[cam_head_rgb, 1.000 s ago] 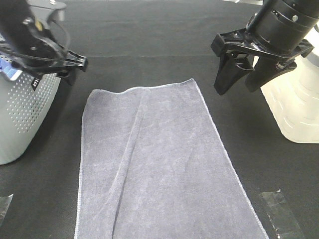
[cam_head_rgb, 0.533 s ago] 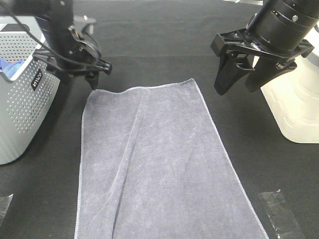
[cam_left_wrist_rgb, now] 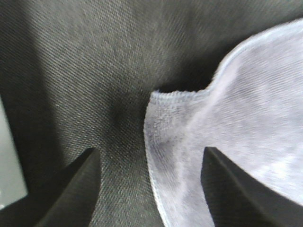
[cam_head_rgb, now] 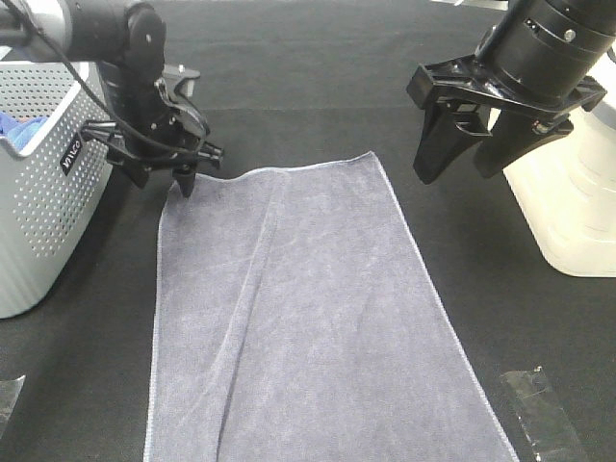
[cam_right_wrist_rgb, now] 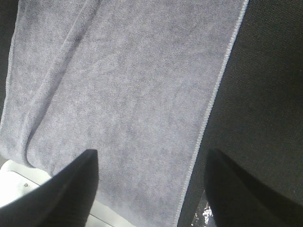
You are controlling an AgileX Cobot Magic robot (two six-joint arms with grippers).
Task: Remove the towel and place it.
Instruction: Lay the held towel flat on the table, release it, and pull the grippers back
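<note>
The grey-lavender towel (cam_head_rgb: 298, 318) lies spread flat on the black table, running from the middle toward the near edge. My left gripper (cam_head_rgb: 161, 179) points down at the towel's far left corner, open. In the left wrist view that hemmed corner of the towel (cam_left_wrist_rgb: 189, 137) lies between the two dark fingers (cam_left_wrist_rgb: 71, 189), one finger over bare table and the other over cloth. My right gripper (cam_head_rgb: 462, 162) hangs open above the table just right of the towel's far right corner. The right wrist view looks down on the towel (cam_right_wrist_rgb: 118, 85) and its right hem, nothing between the fingers (cam_right_wrist_rgb: 61, 194).
A grey perforated basket (cam_head_rgb: 48, 202) stands at the left edge with a bright blue cloth (cam_head_rgb: 10, 125) inside. A white plastic container (cam_head_rgb: 573, 212) stands at the right. Scraps of clear film (cam_head_rgb: 539, 409) lie near the front corners.
My left arm has swung from over the basket rightward and down to the towel's far left corner, its jaws narrowing slightly. The right arm and the towel have not moved.
</note>
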